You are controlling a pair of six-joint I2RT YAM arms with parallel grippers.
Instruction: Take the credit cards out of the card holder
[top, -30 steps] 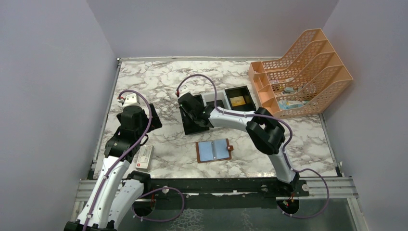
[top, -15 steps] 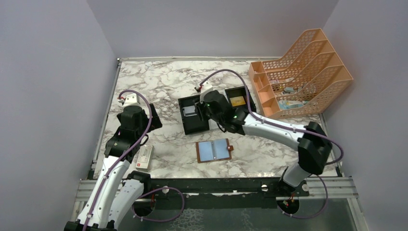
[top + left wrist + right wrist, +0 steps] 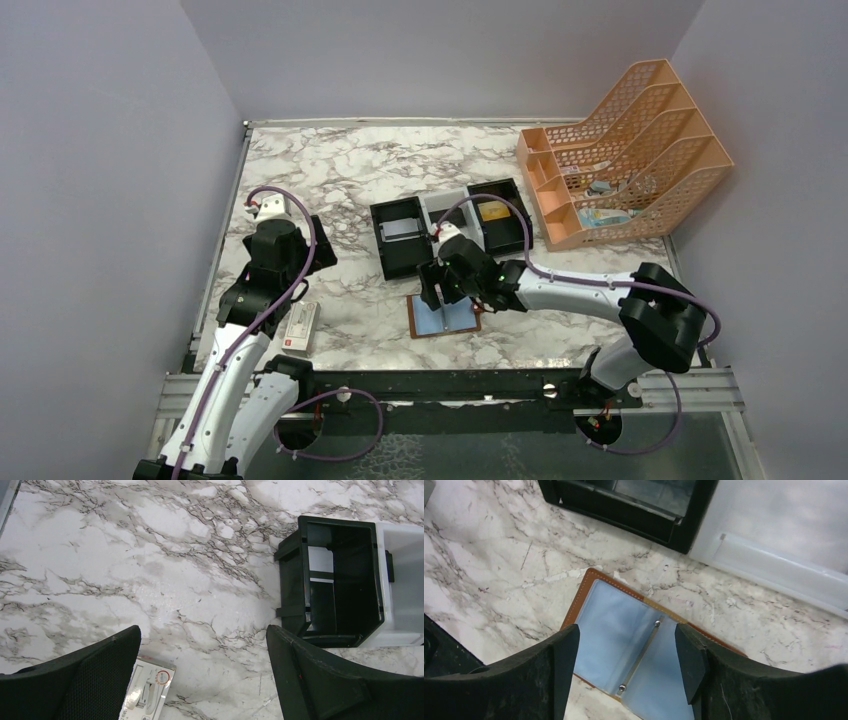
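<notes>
The card holder (image 3: 447, 318) lies open and flat on the marble near the front, a brown wallet with pale blue pockets (image 3: 616, 630) and a metal spine. My right gripper (image 3: 438, 290) hovers just above it, open, with nothing between its fingers (image 3: 626, 655). I cannot tell whether the pockets hold cards. One pale credit card (image 3: 397, 229) lies in the left black compartment of the tray (image 3: 392, 262). My left gripper (image 3: 315, 250) hangs open and empty over bare marble at the left (image 3: 202, 630), well away from the wallet.
The three-compartment tray (image 3: 292, 580) has a white middle bin (image 3: 774, 535) and a gold card (image 3: 492, 211) in its right bin. A long white box (image 3: 300, 326) lies by the left arm (image 3: 147, 690). An orange file rack (image 3: 625, 150) stands at the back right.
My right gripper left the tray's left compartment, swung toward the front to above the open wallet, and opened on the way. A pale card now shows in that compartment. The left arm stayed still.
</notes>
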